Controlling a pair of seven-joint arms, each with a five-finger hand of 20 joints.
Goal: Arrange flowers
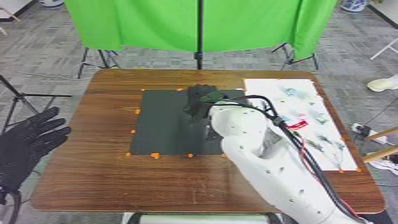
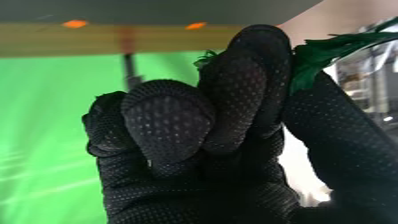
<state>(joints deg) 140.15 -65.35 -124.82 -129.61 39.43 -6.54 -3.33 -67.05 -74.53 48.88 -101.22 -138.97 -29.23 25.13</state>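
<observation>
In the head view, the black-gloved right hand [image 1: 197, 105] is over the upper part of the dark mat [image 1: 164, 122] on the brown wooden table [image 1: 93, 165]. Dark-green leaves [image 1: 213, 96] show at the hand, beside its glove. The left hand [image 1: 34, 140] is beyond the table's left edge, its fingers straight and a little spread. Right of the mat lies a white sheet [image 1: 258, 86] with pale, leafy sprigs [image 1: 330, 143] along it and a red-and-white item [image 1: 298, 124] near the right arm. Orange tape [image 1: 155, 155] dots the mat's edges. A green cloth [image 1: 147, 25] hangs beyond the table.

In the right wrist view, the right hand [image 2: 191, 165] has its fingers bent and close together, pinching the dark-green leaves [image 2: 322, 54] between thumb and nearest finger. Another bit of green pokes out behind the fingers. What the leaves join onto is hidden.
</observation>
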